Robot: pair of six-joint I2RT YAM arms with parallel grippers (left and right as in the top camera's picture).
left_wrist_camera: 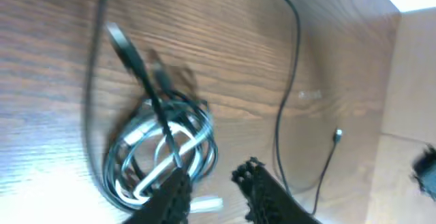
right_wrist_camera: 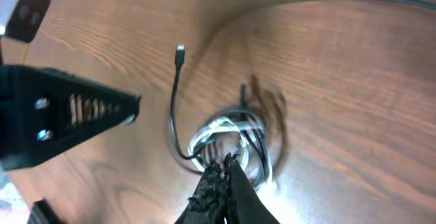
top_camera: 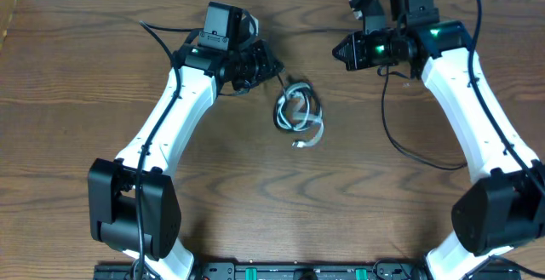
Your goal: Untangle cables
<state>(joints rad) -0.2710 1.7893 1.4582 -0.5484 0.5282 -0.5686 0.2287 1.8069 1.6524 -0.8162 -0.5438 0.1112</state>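
The cables (top_camera: 298,110) are lying in one white-and-black tangle on the bench (top_camera: 85,59) — all but a long black one, already separated to the right. The left hand (left_wrist_camera: 214,173), parted, is hovering near it; the right hand (right_wrist_camera: 223,166) — pressed together, empty — is hanging well apart.

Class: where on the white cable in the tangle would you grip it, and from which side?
I'd grip the white cable just behind its plug, coming from above on the robot-facing side of the tangle. That end sticks out free there; elsewhere the black cables cross it.
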